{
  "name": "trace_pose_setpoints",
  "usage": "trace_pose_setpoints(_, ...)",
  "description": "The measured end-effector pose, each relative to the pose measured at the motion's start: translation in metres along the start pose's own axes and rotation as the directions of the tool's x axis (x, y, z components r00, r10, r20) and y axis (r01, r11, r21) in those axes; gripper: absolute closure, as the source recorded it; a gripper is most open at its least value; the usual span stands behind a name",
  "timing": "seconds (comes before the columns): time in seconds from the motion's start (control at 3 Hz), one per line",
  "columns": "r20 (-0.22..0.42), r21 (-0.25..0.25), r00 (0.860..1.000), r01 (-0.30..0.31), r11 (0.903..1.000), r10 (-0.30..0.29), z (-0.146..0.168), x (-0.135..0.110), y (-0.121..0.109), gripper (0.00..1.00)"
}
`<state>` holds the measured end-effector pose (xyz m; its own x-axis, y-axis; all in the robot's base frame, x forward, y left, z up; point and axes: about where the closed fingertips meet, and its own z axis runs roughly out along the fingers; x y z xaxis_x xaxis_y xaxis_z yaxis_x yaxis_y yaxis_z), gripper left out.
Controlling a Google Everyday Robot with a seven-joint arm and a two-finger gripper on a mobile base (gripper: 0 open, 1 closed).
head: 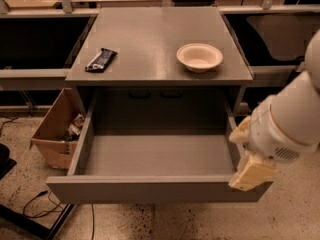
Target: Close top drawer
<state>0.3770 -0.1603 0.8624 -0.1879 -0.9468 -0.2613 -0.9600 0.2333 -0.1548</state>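
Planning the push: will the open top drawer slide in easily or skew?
The top drawer looks rigid, so it likely slides without flexing. The gripper is by its right front corner; pushing there might skew it.

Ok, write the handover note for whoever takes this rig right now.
The gripper is at the right front corner of the top drawer; contact cannot be told.
The top drawer is pulled far out, nothing visible inside.
On the cabinet top: bowl and dark packet.
Done: nothing; the drawer is open.
Left: likely push its front until it shuts flush.
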Motion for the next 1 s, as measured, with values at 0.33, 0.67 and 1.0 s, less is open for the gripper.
trace_pose_setpoints(0.33, -0.028, -0.033, 1.000, -0.016, 0.9993, 0.015, 0.067, 0.005, 0.053, 0.69)
trace_pose_setpoints(0.67, -0.066, -0.061, 0.997, -0.034, 0.9976, 0.030, 0.134, 0.007, 0.097, 0.94)
trace_pose_setpoints(1.0, -0.111, -0.104, 0.993, -0.038, 0.9938, 0.026, 0.211, 0.018, 0.136, 1.00)
